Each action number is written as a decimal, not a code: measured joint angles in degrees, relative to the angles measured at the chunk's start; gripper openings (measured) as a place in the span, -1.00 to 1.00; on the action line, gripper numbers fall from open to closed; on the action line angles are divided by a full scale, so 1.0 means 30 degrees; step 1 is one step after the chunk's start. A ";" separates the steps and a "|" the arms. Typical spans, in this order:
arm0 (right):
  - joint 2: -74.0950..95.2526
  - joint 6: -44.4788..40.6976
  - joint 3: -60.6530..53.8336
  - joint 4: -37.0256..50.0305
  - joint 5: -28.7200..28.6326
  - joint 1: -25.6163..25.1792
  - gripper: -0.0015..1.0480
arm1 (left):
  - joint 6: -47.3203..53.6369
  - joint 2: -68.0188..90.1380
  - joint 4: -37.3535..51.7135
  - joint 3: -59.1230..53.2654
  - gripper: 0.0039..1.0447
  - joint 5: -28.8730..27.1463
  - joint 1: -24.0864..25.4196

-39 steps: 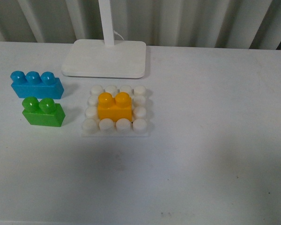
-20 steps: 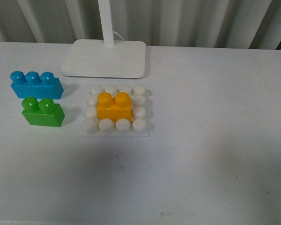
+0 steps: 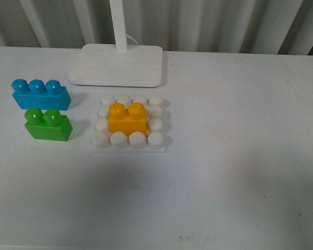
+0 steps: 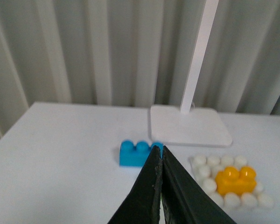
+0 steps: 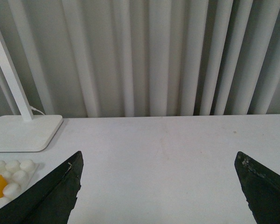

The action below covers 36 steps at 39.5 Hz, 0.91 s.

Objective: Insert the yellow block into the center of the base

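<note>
So the yellow block (image 3: 128, 119) is already sitting on the middle studs of the base (image 3: 129, 146), well ahead of both my claws and touched by neither. My left claw (image 4: 161, 186) is pinched shut on nothing; my right claw (image 5: 158, 186) is spread wide, also empty. Main risk I see — the block may only be resting there, not pressed home. Reaching back in could also bump the green brick (image 3: 48, 125) or blue brick (image 3: 40, 94) beside the base.
</note>
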 joint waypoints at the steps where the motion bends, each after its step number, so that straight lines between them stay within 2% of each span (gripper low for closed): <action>1: 0.0000 0.0000 0.0000 0.0000 0.0000 0.0000 0.82 | 0.0007 -0.0561 -0.0758 0.0000 -0.93 0.0007 0.0000; 4: 0.0000 0.0000 0.0000 0.0000 0.0022 0.0000 0.82 | 0.0007 -0.1858 -0.1625 0.0000 -0.93 0.0007 0.0000; 20: 0.0000 0.0000 0.0000 0.0000 0.0007 0.0000 0.82 | -0.0007 -0.2025 -0.1727 0.0000 -0.90 0.0007 0.0000; 36: 0.0000 0.0000 0.0000 0.0000 0.0007 0.0000 0.82 | -0.0007 -0.2025 -0.1727 0.0000 0.34 0.0000 0.0000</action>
